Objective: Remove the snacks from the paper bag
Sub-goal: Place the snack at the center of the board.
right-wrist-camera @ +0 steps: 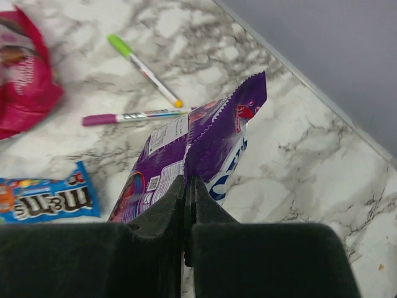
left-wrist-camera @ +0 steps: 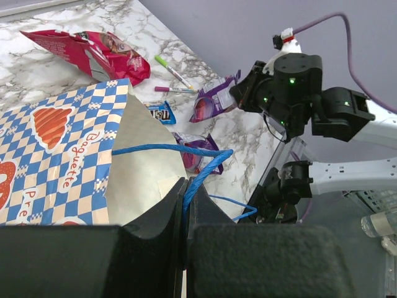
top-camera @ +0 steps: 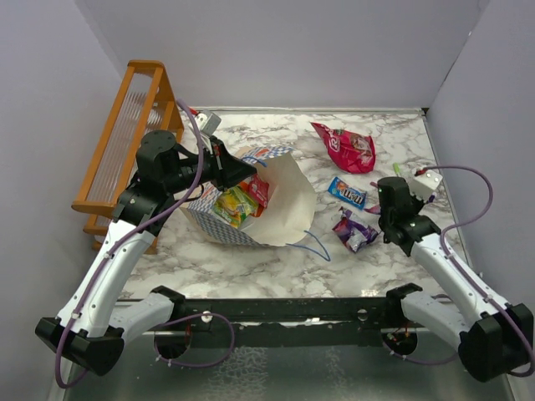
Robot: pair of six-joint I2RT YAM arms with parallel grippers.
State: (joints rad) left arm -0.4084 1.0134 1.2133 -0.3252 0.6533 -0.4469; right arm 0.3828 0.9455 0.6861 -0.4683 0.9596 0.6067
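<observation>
The paper bag (top-camera: 284, 205) lies on its side at centre left, mouth open toward the right. A green-yellow packet (top-camera: 233, 205) and an orange-red packet (top-camera: 256, 190) show inside it. My left gripper (top-camera: 244, 167) is shut on the bag's blue cord handle (left-wrist-camera: 186, 149), seen at the fingertips in the left wrist view (left-wrist-camera: 186, 184). My right gripper (right-wrist-camera: 188, 180) is shut on the edge of a purple packet (right-wrist-camera: 214, 133), to the right of the bag (top-camera: 376, 213). A second purple packet (left-wrist-camera: 195, 154), a blue packet (top-camera: 346, 192) and the pink-red packet (top-camera: 344, 147) lie on the table.
An orange wooden rack (top-camera: 125, 142) stands at the far left by the wall. A green pen (right-wrist-camera: 142, 68) and a purple pen (right-wrist-camera: 130, 116) lie beyond the purple packet. The bag's other cord (top-camera: 313, 244) trails on the marble table (top-camera: 251, 267). Walls close three sides.
</observation>
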